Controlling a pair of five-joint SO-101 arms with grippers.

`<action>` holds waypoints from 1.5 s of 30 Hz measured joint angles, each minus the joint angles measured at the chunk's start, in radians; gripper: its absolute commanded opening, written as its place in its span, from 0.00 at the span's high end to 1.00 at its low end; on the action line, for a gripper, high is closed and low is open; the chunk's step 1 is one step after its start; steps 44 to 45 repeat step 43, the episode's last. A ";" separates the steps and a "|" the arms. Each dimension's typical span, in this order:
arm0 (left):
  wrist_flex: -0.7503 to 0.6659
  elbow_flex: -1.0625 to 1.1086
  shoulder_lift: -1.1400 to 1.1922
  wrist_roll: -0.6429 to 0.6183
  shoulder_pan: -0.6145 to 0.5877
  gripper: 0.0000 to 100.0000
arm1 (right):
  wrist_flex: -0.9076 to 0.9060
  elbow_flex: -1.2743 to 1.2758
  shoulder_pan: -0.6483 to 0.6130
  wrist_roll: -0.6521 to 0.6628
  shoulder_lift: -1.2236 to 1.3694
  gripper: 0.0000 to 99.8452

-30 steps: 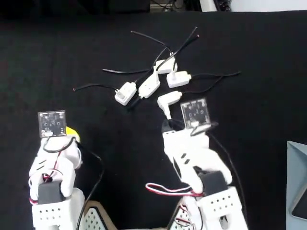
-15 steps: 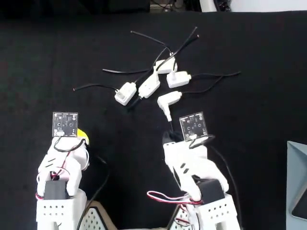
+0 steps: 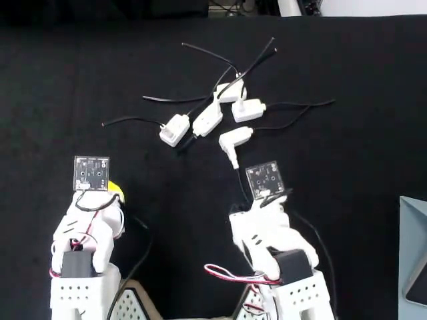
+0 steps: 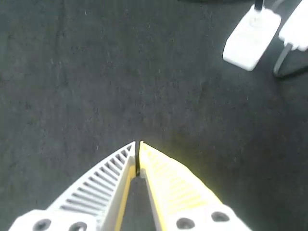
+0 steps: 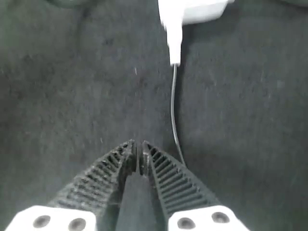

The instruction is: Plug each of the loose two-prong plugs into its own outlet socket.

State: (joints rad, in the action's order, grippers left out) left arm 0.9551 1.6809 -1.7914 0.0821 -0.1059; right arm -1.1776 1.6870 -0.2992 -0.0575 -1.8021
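Note:
Several white plug pieces with thin black wires lie bunched at the middle of the black table, among them a blocky one [image 3: 175, 130], a longer one [image 3: 207, 120] and an angled one [image 3: 235, 140]. I cannot tell plugs from sockets. My left arm [image 3: 87, 230] stands at the near left, and its gripper [image 4: 138, 145] is shut and empty over bare cloth, the blocky piece [image 4: 250, 36] some way ahead. My right arm [image 3: 270, 233] stands near centre. Its gripper [image 5: 138, 144] is shut and empty, short of the angled piece [image 5: 192, 9], whose thin wire [image 5: 173, 110] runs beside the fingertips.
Loose black wires [image 3: 200, 52] fan out from the cluster toward the far side and both flanks. A grey-blue object [image 3: 413, 257] sits at the right edge. Bare black cloth [image 3: 167, 200] lies between the two arms and the cluster.
My right arm has drawn back toward the near edge, away from the angled piece. My left arm shifted a little to the right early on, then stayed still.

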 measured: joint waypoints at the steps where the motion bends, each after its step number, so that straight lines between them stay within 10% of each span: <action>1: 0.031 0.000 0.000 0.000 0.000 0.97 | -0.017 0.000 0.000 0.000 0.000 0.98; 15: 0.245 0.000 0.000 0.000 0.000 0.97 | -0.032 0.000 0.005 0.000 0.000 0.99; 45: 0.255 0.000 0.000 -0.002 0.000 0.97 | -0.032 0.000 0.005 0.000 0.000 0.99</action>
